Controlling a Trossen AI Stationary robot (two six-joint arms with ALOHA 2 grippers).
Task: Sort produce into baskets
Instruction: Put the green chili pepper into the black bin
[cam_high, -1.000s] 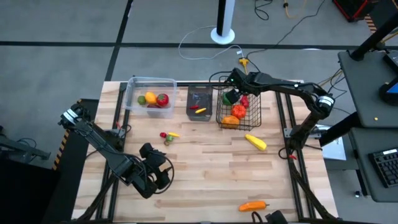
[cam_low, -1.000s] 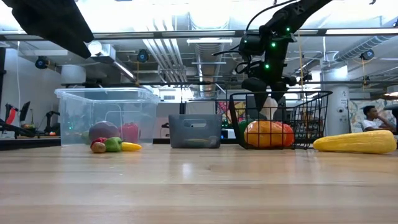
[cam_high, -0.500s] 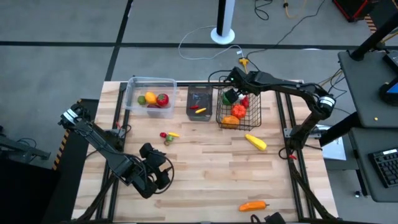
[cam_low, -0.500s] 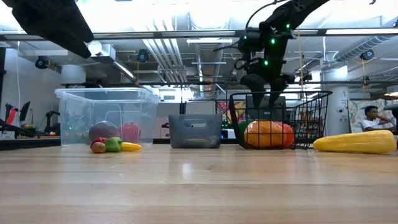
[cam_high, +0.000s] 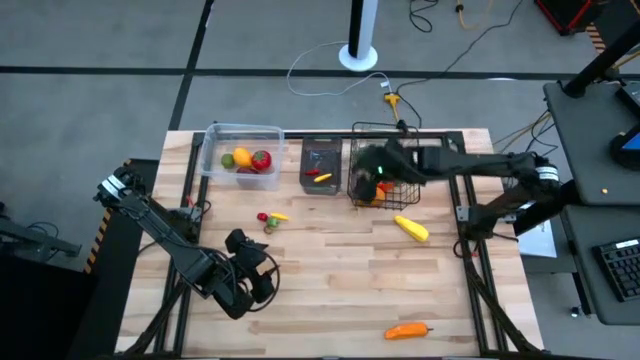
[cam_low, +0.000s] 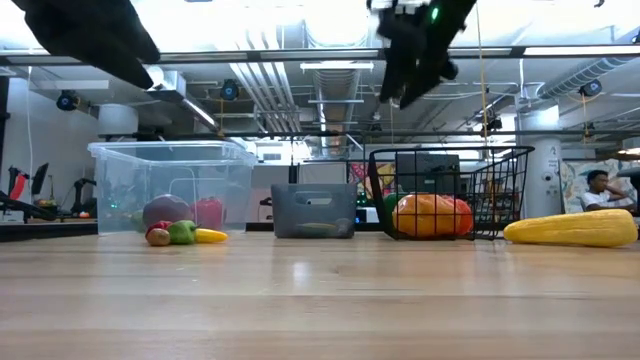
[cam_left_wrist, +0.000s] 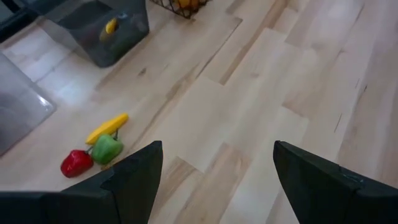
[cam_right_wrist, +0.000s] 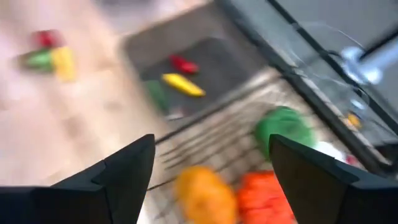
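My right gripper (cam_high: 366, 166) hovers open above the left side of the black wire basket (cam_high: 405, 190), with nothing between its fingers (cam_right_wrist: 211, 143). Orange, red and green produce (cam_right_wrist: 283, 127) lies in the basket below it. My left gripper (cam_high: 256, 280) waits open over the near left of the table, also with nothing in it (cam_left_wrist: 217, 149). The clear tub (cam_high: 215, 150) holds yellow, green and red pieces. A red and a yellow piece lie in the dark bin (cam_high: 321, 152). On the table lie a yellow corn (cam_high: 411, 228), an orange piece (cam_high: 406, 330) and a small red, green and yellow cluster (cam_high: 271, 218).
The three containers stand in a row along the far edge of the table. Bare wood spreads across the middle and near right. In the low view my right gripper (cam_low: 405, 55) is well above the basket's rim (cam_low: 450, 152). A person sits far back in the room.
My right gripper has risen out of the wire basket and swung quickly toward the table's near edge. It is now high above the basket's left side, blurred by the motion. My left arm has kept still.
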